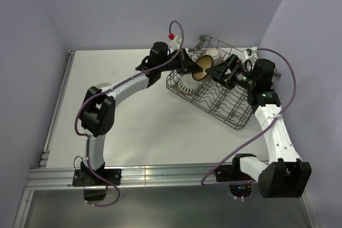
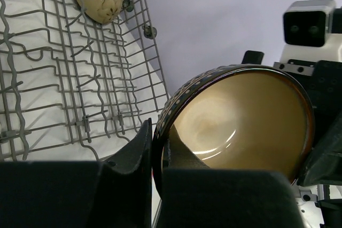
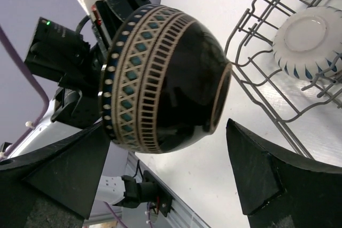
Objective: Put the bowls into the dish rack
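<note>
Pinching the rim of the black bowl (image 2: pixel 240 121), one finger inside the tan hollow and one outside, the left jaws hold it on edge in the air. The right jaws are spread wide to either side of its patterned belly, not touching it as far as I can see. Looks like a handover setting up! Just beyond sits the dish rack (image 1: pixel 224 102), and two bowls are already in: the white patterned bowl (image 1: pixel 187 83) at its near-left end, foot showing, and the cream bowl (image 1: pixel 214 54) tipped at the far end. So two loaded, one in hand, and by my reckoning two left. Black and teal? That's the one in hand. A pale rounded shape (image 1: pixel 101 86) peeks from behind the left elbow on the surface (image 1: pixel 139 121), too hidden to name.
</note>
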